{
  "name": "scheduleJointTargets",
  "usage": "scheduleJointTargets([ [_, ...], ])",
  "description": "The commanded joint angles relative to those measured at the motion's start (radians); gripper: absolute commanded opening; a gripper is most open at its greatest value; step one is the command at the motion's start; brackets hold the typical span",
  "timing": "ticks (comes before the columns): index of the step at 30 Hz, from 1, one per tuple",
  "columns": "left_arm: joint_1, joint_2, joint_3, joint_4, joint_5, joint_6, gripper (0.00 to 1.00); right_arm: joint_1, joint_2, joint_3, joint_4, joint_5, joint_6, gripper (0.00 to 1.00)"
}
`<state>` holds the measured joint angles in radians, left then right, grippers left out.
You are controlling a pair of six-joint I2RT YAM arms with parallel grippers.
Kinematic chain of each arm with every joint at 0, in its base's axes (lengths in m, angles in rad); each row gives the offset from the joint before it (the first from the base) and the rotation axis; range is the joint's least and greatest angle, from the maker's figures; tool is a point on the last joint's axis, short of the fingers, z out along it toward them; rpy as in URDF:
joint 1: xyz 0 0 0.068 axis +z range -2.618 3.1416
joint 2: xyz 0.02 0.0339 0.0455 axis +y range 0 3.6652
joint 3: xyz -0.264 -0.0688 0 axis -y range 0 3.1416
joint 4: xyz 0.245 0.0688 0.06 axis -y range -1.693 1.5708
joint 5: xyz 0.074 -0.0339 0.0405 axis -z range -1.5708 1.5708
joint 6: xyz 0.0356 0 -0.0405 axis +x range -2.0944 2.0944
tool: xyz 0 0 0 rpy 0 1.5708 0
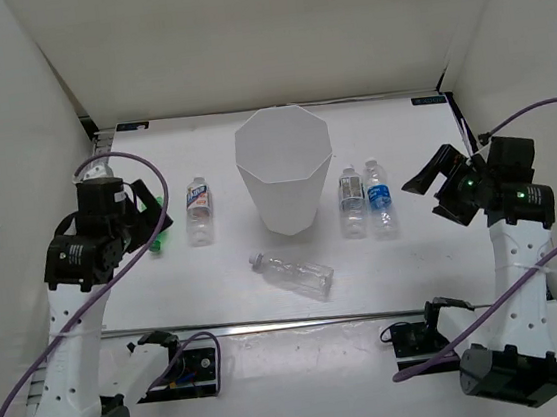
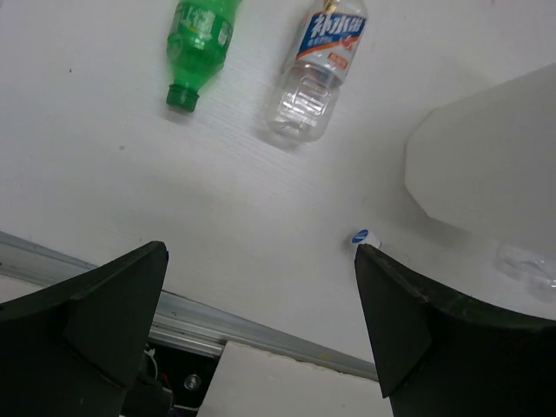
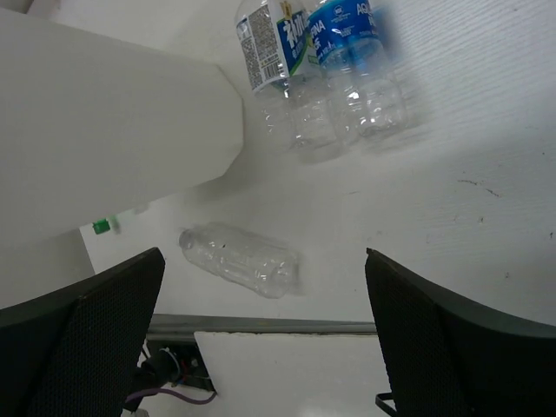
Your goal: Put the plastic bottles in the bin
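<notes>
The white faceted bin [image 1: 285,203] stands upright at the middle back. A clear bottle with a white-red label [image 1: 198,211] lies to its left. A green bottle [image 1: 158,240] lies further left, partly hidden under my open, empty left gripper [image 1: 149,218]. A grey-labelled bottle [image 1: 351,201] and a blue-labelled bottle [image 1: 380,195] lie side by side right of the bin. An unlabelled clear bottle [image 1: 293,273] lies in front of it. My right gripper [image 1: 430,194] is open and empty, right of the blue-labelled bottle. The left wrist view shows the green bottle [image 2: 198,43] and the white-red bottle [image 2: 317,74].
A metal rail [image 1: 291,320] runs along the table's near edge, with the arm mounts and cables below it. White walls enclose the back and both sides. In the right wrist view the bin [image 3: 113,130] fills the upper left and the unlabelled bottle [image 3: 241,259] lies near the rail.
</notes>
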<state>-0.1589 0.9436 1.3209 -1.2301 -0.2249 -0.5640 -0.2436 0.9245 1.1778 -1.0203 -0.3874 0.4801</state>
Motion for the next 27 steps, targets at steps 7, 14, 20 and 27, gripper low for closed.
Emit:
scheduleJointTargets([
  [7, -0.021, -0.026, 0.081, -0.068, -0.106, -0.013, 1.00, 0.006, 0.184, 0.071, 0.104, 0.008, 0.008, 1.00],
  [14, -0.021, -0.097, -0.101, -0.068, -0.053, -0.082, 1.00, 0.015, 0.450, 0.164, 0.204, 0.002, 0.012, 1.00],
  [20, -0.021, -0.118, -0.184, -0.046, 0.036, -0.146, 1.00, 0.130, 0.710, 0.377, 0.178, 0.087, -0.081, 1.00],
  [27, -0.021, -0.036, -0.132, -0.046, 0.003, -0.146, 1.00, 0.270, 0.863, 0.451, 0.140, 0.226, -0.155, 1.00],
])
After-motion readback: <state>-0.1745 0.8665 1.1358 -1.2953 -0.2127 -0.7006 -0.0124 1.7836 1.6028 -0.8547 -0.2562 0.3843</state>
